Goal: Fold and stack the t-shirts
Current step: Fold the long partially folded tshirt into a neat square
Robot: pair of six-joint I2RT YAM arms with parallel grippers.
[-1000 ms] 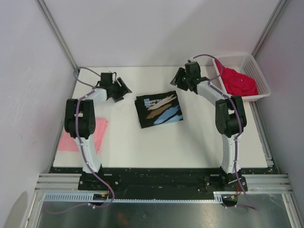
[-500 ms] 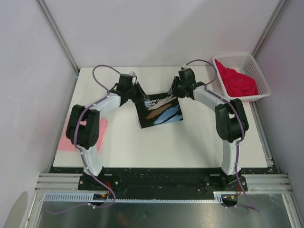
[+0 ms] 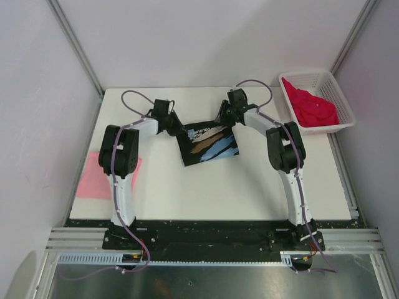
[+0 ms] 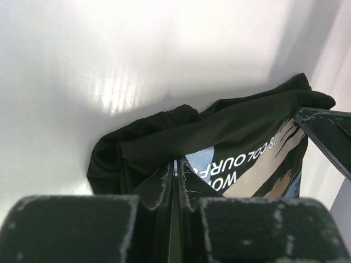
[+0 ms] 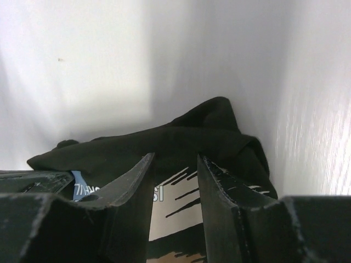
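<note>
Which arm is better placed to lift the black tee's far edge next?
Left. The left gripper has its jaws closed on the far edge of the black t-shirt; the right gripper straddles that edge with jaws apart, gripping nothing yet.

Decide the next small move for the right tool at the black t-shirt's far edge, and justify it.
Probably close the right tool: its jaws stand apart over the far right corner of the black t-shirt, while the left tool looks pinched shut on the far left corner. Both corners need holding before folding.
</note>
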